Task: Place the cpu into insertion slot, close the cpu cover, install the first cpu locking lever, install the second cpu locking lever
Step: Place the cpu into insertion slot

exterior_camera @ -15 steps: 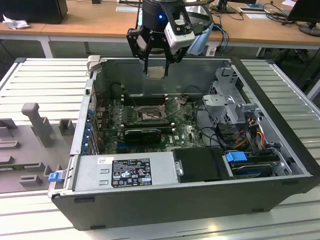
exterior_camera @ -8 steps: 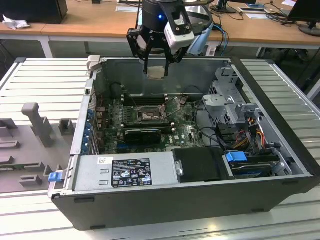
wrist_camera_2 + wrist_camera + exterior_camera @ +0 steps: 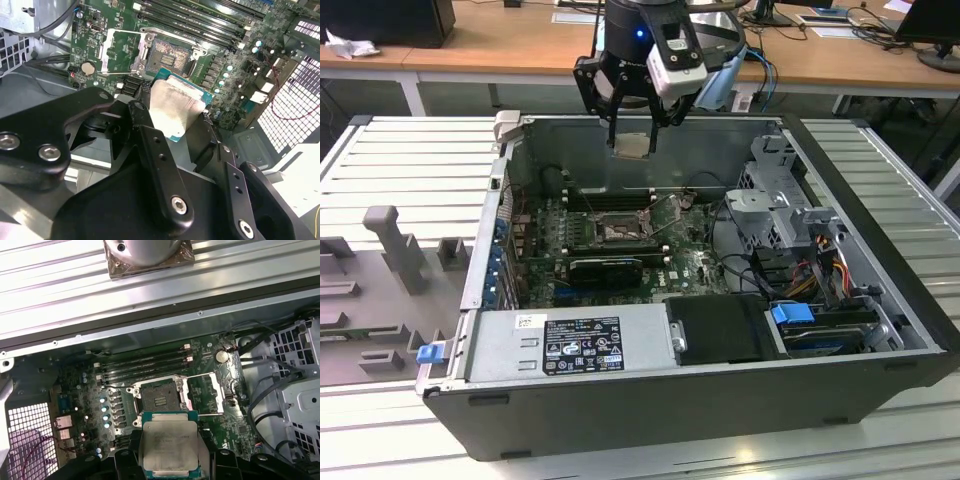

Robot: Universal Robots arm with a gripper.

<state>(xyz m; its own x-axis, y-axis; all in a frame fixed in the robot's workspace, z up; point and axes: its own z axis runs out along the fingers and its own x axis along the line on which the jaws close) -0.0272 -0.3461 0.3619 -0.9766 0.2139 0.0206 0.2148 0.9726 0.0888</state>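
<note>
No text can be read: print on the black label point(image 3: 582, 345) and small white label point(image 3: 530, 322) of the power supply point(image 3: 645, 345) is too small to be made out, and nothing legible is seen on the cpu point(image 3: 172, 447).

End effector point(image 3: 633, 143) vertical, pointing down, clamped.

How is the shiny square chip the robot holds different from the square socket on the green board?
The cpu has a pale silver top; the insertion slot has a dark middle with a metal rim. The cpu hangs in the air, gripped by the end effector; the insertion slot sits fixed on the green board. The cpu is a solid plate; the insertion slot lies open and empty. Both are square.
</note>
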